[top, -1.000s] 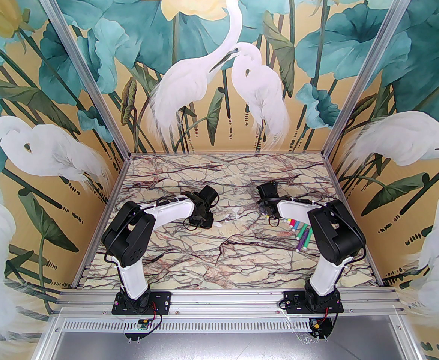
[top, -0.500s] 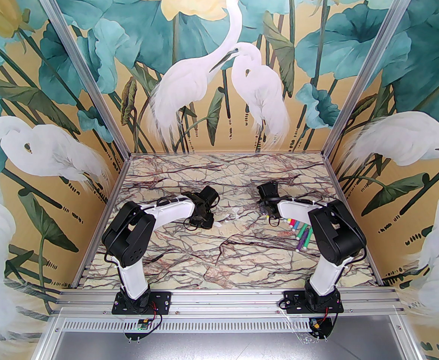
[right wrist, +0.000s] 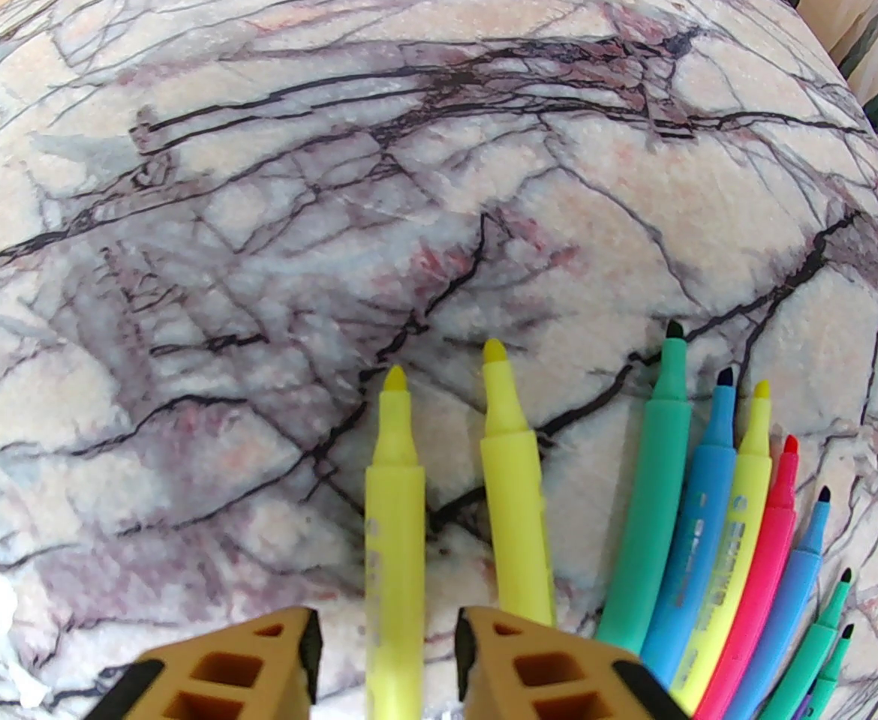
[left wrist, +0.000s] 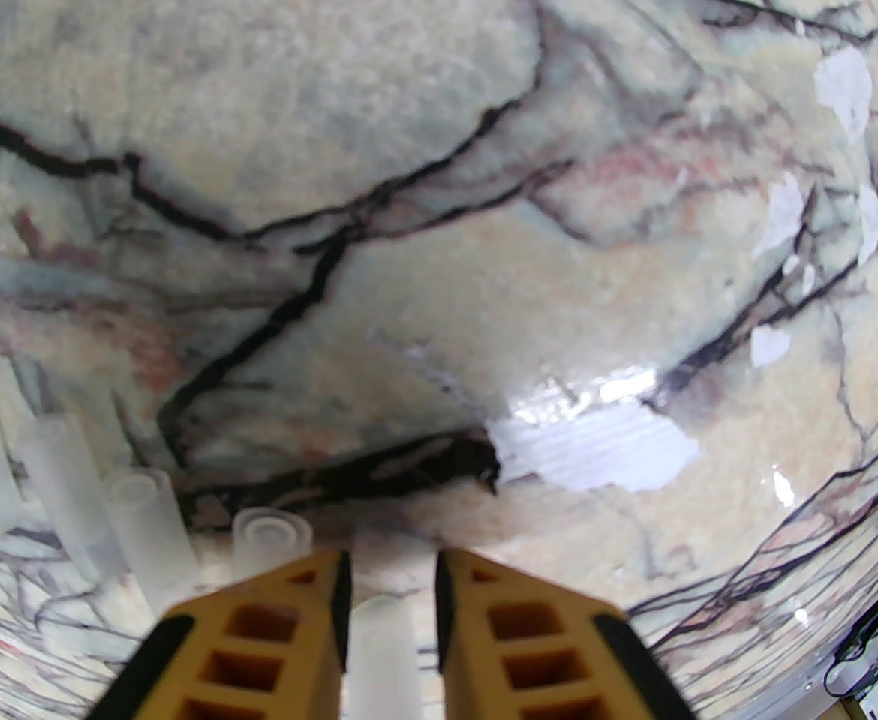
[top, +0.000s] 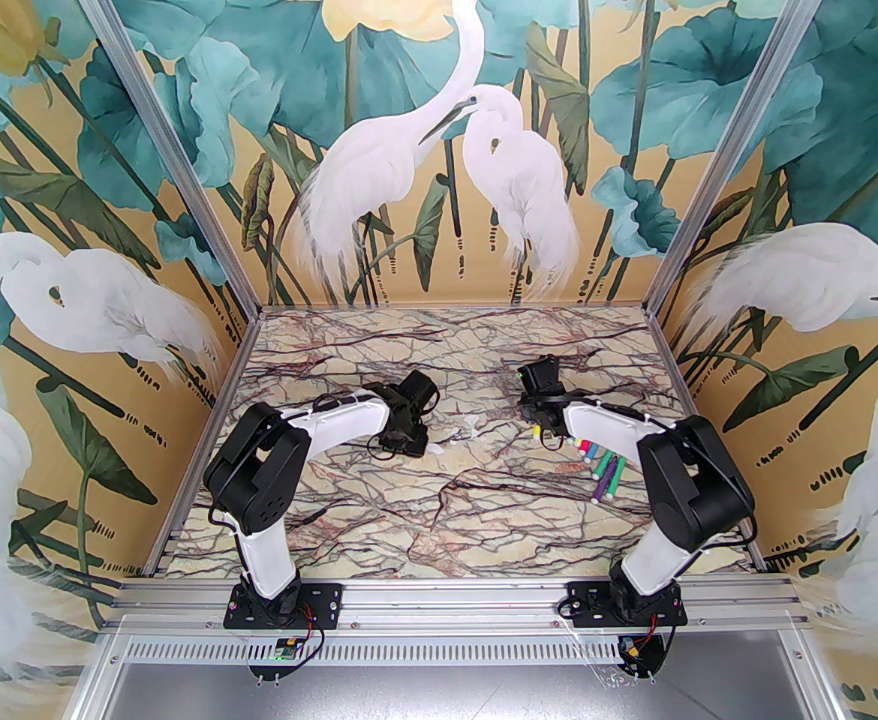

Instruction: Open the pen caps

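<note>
Several pale pen caps (left wrist: 146,529) lie in a row on the marble table, left of my left gripper (left wrist: 392,559). One more cap (left wrist: 383,649) sits between its yellow fingers, which stand slightly apart with a thin gap on the cap's right side. In the right wrist view several uncapped pens (right wrist: 698,514) fan out at the lower right. A yellow pen (right wrist: 394,492) lies between the fingers of my right gripper (right wrist: 384,619), open with space on both sides. A second yellow pen (right wrist: 514,507) lies just right of it. In the top view the pens (top: 600,469) lie beside the right arm.
The marble table (top: 439,507) is bare along the back wall. Torn white patches (left wrist: 596,447) mark its surface near the left gripper. Painted walls close the table in on three sides, the right wall (top: 717,394) close to the right arm.
The right arm's elbow has swung out to the right and its gripper has shifted slightly toward the back. The left arm has stayed in place.
</note>
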`<state>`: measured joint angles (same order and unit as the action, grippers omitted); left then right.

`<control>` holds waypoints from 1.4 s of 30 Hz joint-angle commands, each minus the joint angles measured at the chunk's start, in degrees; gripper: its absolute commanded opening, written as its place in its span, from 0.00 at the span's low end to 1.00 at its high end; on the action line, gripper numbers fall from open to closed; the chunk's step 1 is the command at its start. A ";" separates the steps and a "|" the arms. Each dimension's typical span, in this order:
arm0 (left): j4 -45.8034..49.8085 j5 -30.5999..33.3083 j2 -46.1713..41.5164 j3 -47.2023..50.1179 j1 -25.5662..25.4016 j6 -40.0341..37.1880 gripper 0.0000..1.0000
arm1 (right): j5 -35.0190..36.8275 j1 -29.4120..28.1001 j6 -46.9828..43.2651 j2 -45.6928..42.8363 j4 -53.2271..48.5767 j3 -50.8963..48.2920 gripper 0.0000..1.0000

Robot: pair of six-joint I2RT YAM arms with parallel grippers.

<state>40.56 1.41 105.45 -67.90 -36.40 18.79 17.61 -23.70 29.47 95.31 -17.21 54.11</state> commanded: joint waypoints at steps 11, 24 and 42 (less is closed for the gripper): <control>0.66 4.84 -5.85 -0.13 -0.51 -0.63 0.39 | -0.71 -2.65 -4.70 -7.24 -1.07 -2.29 0.45; -10.54 13.06 -23.65 11.18 4.45 -3.12 0.84 | 3.05 -2.76 -12.55 -21.18 6.25 -10.39 0.68; -42.05 18.19 -40.24 33.70 26.28 -11.81 1.00 | 8.40 11.45 -22.19 -33.04 30.42 -27.19 0.99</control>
<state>8.08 17.47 66.17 -36.73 -12.10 9.34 24.51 -14.61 8.67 62.65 3.62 30.22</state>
